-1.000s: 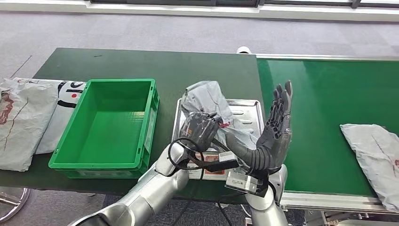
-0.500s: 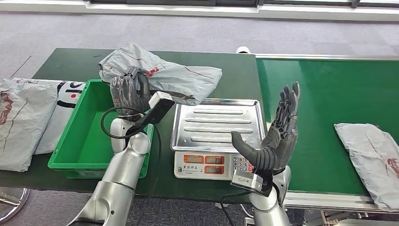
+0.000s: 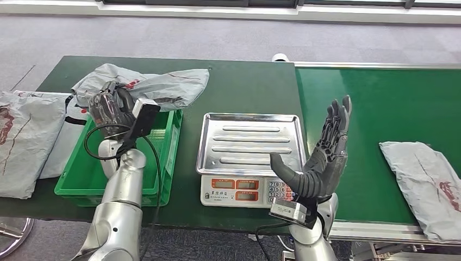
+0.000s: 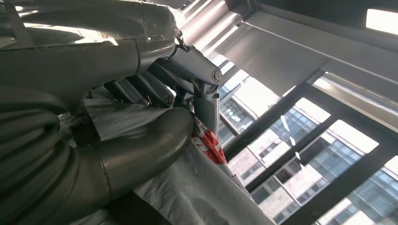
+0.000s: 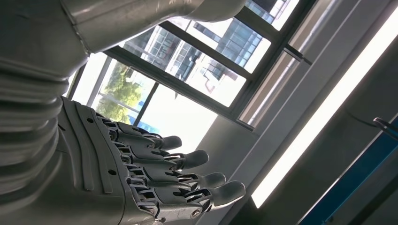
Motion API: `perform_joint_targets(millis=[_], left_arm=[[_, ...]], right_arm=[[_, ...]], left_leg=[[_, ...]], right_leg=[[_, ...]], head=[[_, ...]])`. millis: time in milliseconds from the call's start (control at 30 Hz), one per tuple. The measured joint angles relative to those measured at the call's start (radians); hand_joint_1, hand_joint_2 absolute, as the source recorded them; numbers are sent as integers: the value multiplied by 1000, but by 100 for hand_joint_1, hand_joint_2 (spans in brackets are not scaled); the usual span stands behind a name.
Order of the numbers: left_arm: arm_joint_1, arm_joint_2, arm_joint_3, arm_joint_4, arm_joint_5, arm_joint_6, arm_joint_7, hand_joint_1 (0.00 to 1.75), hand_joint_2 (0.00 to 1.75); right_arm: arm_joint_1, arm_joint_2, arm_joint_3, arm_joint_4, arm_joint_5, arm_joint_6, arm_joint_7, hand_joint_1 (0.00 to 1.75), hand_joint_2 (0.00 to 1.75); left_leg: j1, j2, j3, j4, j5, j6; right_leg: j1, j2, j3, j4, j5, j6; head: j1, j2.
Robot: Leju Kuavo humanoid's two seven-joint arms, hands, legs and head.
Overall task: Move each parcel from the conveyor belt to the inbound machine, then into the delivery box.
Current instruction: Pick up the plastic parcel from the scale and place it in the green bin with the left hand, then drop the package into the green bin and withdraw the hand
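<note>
My left hand grips a grey plastic parcel with red print and holds it in the air over the far edge of the green delivery box. The wrist view shows thumb and fingers clamped around the parcel's grey film. My right hand is raised, palm upright with fingers spread and nothing in it, between the scale and the belt; its fingers are apart. The inbound machine, a scale with a steel tray, is bare. Another grey parcel lies on the green conveyor belt.
Two grey parcels lie on the dark green table left of the box. The scale's keypad and displays face me at the table's near edge. Grey carpet floor lies beyond the table.
My left hand lifted the parcel off the scale tray and carried it left to above the green box. The parcel on the belt drifted slightly left. My right hand barely moved.
</note>
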Motion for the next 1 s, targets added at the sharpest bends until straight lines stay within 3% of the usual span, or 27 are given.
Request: perform_joint_targets(millis=[233, 467, 600, 1000], left_arm=[[-25, 0, 221, 44, -16, 0, -74, 175, 175], [-25, 0, 316, 89, -7, 0, -76, 175, 175], [-32, 0, 353, 107, -9, -1, -81, 1, 175], [-34, 0, 365, 115, 65, -1, -81, 0, 175]], right_arm=[[0, 0, -1, 0, -3, 0, 0, 0, 175], [1, 0, -1, 0, -6, 0, 0, 0, 175], [1, 0, -2, 0, -8, 0, 0, 0, 175], [1, 0, -7, 3, -9, 0, 0, 0, 175]], left_leg=[[0, 0, 0, 0, 0, 0], [0, -1, 0, 0, 0, 0], [0, -1, 0, 0, 0, 0], [0, -1, 1, 0, 0, 0]], right_leg=[[0, 0, 0, 0, 0, 0], [0, 0, 0, 0, 0, 0], [0, 0, 0, 0, 0, 0], [0, -1, 2, 0, 0, 0]], head=[[0, 0], [0, 0], [0, 0], [0, 0]])
